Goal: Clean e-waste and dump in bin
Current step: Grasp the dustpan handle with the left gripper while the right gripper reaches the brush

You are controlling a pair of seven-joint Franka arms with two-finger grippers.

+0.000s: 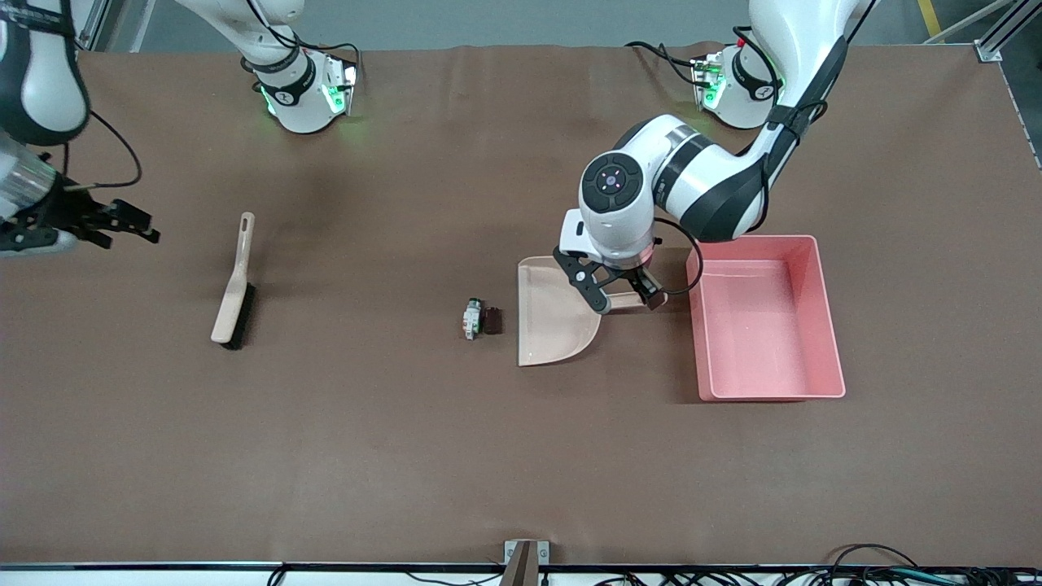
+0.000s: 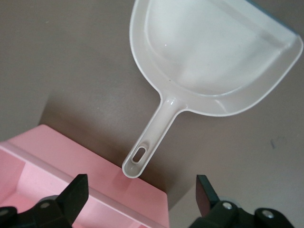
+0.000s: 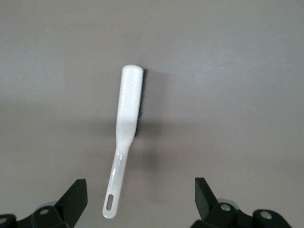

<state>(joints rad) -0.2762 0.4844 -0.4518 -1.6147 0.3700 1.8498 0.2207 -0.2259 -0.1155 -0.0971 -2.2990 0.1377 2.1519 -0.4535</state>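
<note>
Left gripper point(image 1: 620, 295) is held over the dustpan point(image 1: 553, 313) handle, jaws spread; right gripper point(image 1: 122, 221) is held near the brush point(image 1: 234, 285), jaws spread.

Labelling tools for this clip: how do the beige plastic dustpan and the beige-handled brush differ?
The beige plastic dustpan is a broad scoop beside the pink bin; the beige-handled brush is slim with dark bristles. The open left gripper is over the dustpan's handle; the open right gripper hangs apart from the brush. Both lie flat.

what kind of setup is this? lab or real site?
Likely a robot lab bench: brown-covered table with bolted arm bases, aluminium framing, loose cables, and staged props: dustpan, brush, bin.
</note>
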